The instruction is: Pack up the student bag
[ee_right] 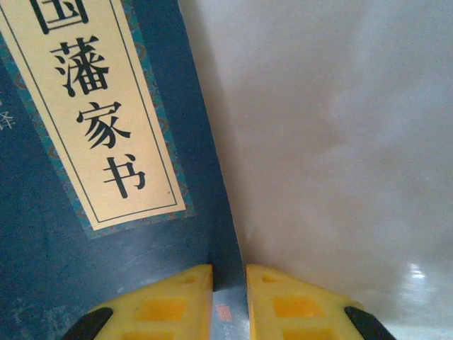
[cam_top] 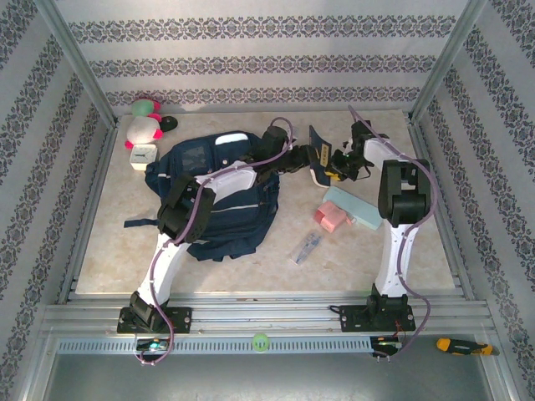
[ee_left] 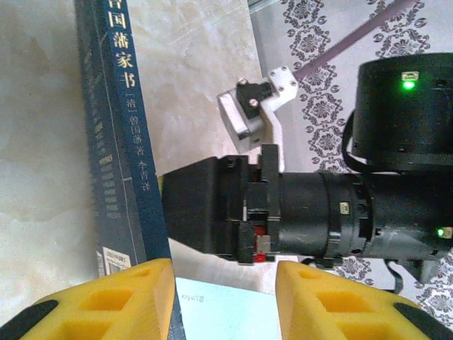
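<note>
The student bag [cam_top: 219,209] lies flat on the table's left half, navy with a pale stripe, and my left arm reaches across it. A dark-blue book [cam_top: 318,152] with a cream title label [ee_right: 85,106] stands upright right of the bag. My right gripper [ee_right: 228,301] is shut on the book's lower edge [cam_top: 334,165]. My left gripper [ee_left: 225,301] is open beside the book [cam_top: 301,157]. The book's spine [ee_left: 120,142] runs along the inner side of the left finger [ee_left: 113,304]. The right gripper's black body [ee_left: 283,212] faces it.
A pale teal box [cam_top: 355,209] and a pink box [cam_top: 330,219] lie right of the bag, with a grey flat item [cam_top: 307,248] nearer me. Plush toys [cam_top: 146,117] and a small white box [cam_top: 144,156] sit at back left. An orange-handled tool [cam_top: 456,344] rests on the front rail.
</note>
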Robot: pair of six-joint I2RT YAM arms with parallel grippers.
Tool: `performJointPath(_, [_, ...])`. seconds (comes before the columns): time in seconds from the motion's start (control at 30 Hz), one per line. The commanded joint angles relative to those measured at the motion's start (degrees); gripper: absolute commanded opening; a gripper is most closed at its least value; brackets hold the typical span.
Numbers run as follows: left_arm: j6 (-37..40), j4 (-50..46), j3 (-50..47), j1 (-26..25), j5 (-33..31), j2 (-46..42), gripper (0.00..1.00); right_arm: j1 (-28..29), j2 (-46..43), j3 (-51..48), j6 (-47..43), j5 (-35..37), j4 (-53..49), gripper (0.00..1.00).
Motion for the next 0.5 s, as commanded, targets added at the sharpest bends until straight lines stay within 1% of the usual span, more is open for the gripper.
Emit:
performJointPath(0.0, [2.21,0.22,-2.93,-0.92,0.13,-0.05,0.42,2.81,-0.57,-0.93,1.15,-6.13,0.09,0.17])
performJointPath(0.13, [4.97,-3.01,-2.95,-0.81,-2.55,0.55,0.42,3.24,-0.66,-1.01,1.64,-6.09,0.95,0.17])
performJointPath(0.33, [4.97,-1.66,-2.94,-0.56,-3.0,2.31,0.42,4.04,-0.36,-0.92,2.13,-6.87,1.76,0.17])
performJointPath(0.47, [6.49,-2.53,-6.7,0.03,-5.34,-0.7,0.42,5.25,-0.05,-0.4,2.41,-7.0,2.02,0.17])
